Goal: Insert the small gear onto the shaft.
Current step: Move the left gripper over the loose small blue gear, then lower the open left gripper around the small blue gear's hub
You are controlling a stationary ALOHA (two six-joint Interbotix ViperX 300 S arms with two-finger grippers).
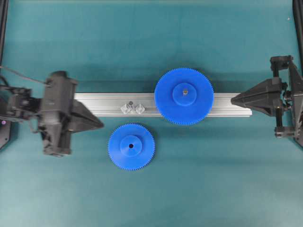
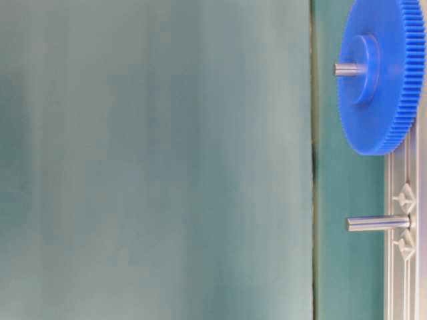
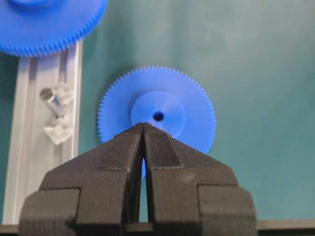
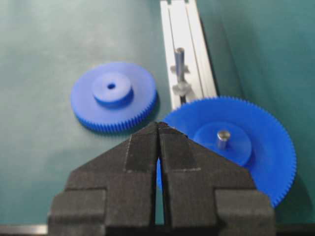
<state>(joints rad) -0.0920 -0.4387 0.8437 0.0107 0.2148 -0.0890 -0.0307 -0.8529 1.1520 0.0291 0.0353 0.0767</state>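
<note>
Lying flat on the teal surface (image 1: 227, 189), hub up, the small gear (image 1: 131, 146) sits just on the near side of the metal rail (image 1: 109, 104), apart from it. The left tool (image 1: 97, 124) is closed on nothing, its tips pointing at the gear from the left-edge side, near but not touching; in the left wrist view the tips cover the gear's near rim. The shaft (image 1: 130, 104) stands upright on the rail between two shiny fittings, just beyond the gear and bare. The larger gear (image 1: 183, 96) sits on the rail toward the right, a grey pin at its hub, its teeth overhanging both rail edges. The right tool (image 1: 234, 100) is also closed and empty, tips at the rail's right end, near the larger gear's rim.

Open surface lies all round the small gear on its near, left and right sides; the far half of the surface beyond the rail is bare too. The gap between shaft and larger gear looks narrow.

No writing or brand marks can be read on anything.
</note>
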